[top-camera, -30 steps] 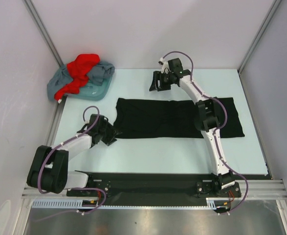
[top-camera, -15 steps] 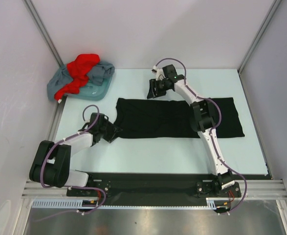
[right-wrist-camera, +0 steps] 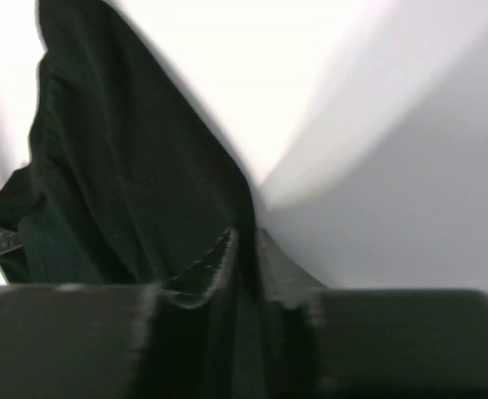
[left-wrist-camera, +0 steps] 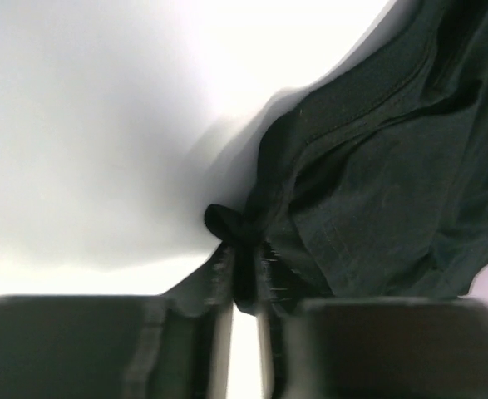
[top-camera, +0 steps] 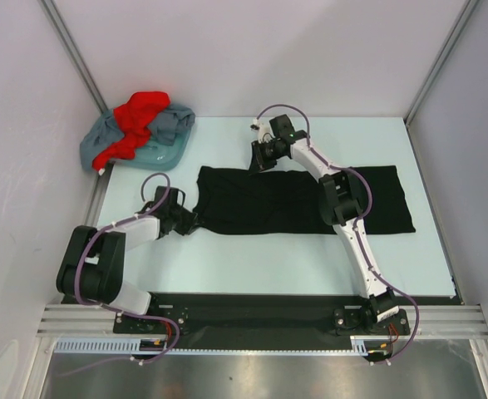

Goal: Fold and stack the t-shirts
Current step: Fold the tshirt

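Surface [top-camera: 252, 258] first, pale and broad; across its middle the black t-shirt [top-camera: 268, 204] is laid out flat, long axis running left to right. At the far left corner the grey-blue t-shirt [top-camera: 102, 145] is heaped with the red t-shirt [top-camera: 140, 112] bunched on top, well apart from the black one and touched by neither arm.

Both arms are placed at the black shirt's left end; the left tool [top-camera: 187, 221] is set at the near left corner, the right tool [top-camera: 260, 160] at the far edge, its arm stretched over the cloth. The bulk of the shirt therefore lies to the right of both. The right hold is seen further in from the left end than the other.

From above, neither grip can be read; that is settled at the wrists. In the left wrist view the left tool [left-wrist-camera: 244, 270] is seen closed to a narrow slit, a small knot of black hem pinched in it, the black t-shirt [left-wrist-camera: 377, 191] spreading away to the right. In the right wrist view the right tool [right-wrist-camera: 245, 253] is likewise drawn nearly together, the black t-shirt [right-wrist-camera: 119, 183] running down into the gap and judged gripped.
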`<state>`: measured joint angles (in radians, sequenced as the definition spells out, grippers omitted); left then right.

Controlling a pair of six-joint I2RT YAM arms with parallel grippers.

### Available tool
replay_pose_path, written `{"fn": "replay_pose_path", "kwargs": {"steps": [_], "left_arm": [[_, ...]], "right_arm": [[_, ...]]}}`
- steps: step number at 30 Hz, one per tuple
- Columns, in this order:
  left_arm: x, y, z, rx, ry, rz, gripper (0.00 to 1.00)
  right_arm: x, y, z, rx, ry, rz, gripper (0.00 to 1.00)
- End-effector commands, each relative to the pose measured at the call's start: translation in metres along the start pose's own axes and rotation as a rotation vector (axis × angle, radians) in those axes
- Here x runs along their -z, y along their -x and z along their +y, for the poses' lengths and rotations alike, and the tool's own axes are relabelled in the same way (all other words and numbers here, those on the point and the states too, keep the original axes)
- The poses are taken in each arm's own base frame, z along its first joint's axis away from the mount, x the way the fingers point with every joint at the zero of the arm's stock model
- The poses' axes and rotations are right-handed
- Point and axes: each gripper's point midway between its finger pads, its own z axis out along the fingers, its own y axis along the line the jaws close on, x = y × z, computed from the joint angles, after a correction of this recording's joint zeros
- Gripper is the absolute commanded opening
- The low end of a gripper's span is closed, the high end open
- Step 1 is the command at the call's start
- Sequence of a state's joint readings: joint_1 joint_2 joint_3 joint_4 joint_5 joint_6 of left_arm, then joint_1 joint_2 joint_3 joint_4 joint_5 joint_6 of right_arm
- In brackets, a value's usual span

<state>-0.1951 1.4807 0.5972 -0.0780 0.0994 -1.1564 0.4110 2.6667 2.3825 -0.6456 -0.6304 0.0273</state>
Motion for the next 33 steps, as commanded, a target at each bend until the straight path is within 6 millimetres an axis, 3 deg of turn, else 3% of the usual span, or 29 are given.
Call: {"fn": "replay_pose_path", "kwargs": {"steps": [1,5,6,9,10,12,13,17,23,24,25,27,29,31,32,33], "left_arm": [[-0.003,0.016,0.022,-0.058,0.115,-0.062,0.14],[-0.007,0.039,0.005,-0.169,0.139,-0.117,0.01],[-0.007,0.051,-0.012,-0.190,0.122,-0.143,0.00],[-0.015,0.066,-0.031,-0.251,0.123,-0.166,0.00],[-0.015,0.077,-0.052,-0.275,0.091,-0.197,0.00],[-0.028,0.086,-0.063,-0.301,0.099,-0.203,0.00],[-0.029,0.097,-0.084,-0.317,0.073,-0.226,0.00],[-0.046,0.124,-0.114,-0.342,0.088,-0.278,0.00],[-0.071,0.154,-0.156,-0.406,0.061,-0.327,0.02],[-0.069,0.161,-0.173,-0.427,0.032,-0.343,0.03],[-0.082,0.159,-0.172,-0.435,0.032,-0.319,0.04],[-0.089,0.158,-0.179,-0.448,0.015,-0.302,0.07],[-0.091,0.158,-0.187,-0.461,-0.006,-0.292,0.17],[-0.088,0.155,-0.184,-0.467,-0.004,-0.277,0.32],[-0.074,0.155,-0.189,-0.466,-0.020,-0.291,0.38],[-0.072,0.151,-0.176,-0.466,0.007,-0.283,0.48]], "right_arm": [[-0.021,-0.033,-0.015,-0.055,-0.072,0.084,0.08],[-0.017,-0.018,-0.027,-0.085,-0.160,0.024,0.00],[-0.014,-0.012,-0.036,-0.087,-0.205,-0.006,0.00],[0.004,0.016,-0.055,-0.119,-0.287,-0.106,0.00],[0.009,0.024,-0.064,-0.134,-0.315,-0.137,0.00],[0.023,0.043,-0.080,-0.161,-0.333,-0.212,0.00],[0.026,0.048,-0.085,-0.186,-0.338,-0.238,0.00],[0.041,0.077,-0.106,-0.222,-0.325,-0.349,0.00],[0.042,0.090,-0.117,-0.246,-0.300,-0.415,0.01],[0.044,0.092,-0.118,-0.248,-0.302,-0.423,0.04],[0.046,0.096,-0.118,-0.246,-0.301,-0.436,0.07],[0.051,0.101,-0.117,-0.240,-0.302,-0.451,0.14],[0.063,0.113,-0.115,-0.234,-0.304,-0.475,0.23],[0.086,0.131,-0.111,-0.231,-0.319,-0.517,0.37],[0.101,0.133,-0.116,-0.254,-0.330,-0.521,0.42],[0.111,0.135,-0.116,-0.288,-0.325,-0.529,0.48]]}}
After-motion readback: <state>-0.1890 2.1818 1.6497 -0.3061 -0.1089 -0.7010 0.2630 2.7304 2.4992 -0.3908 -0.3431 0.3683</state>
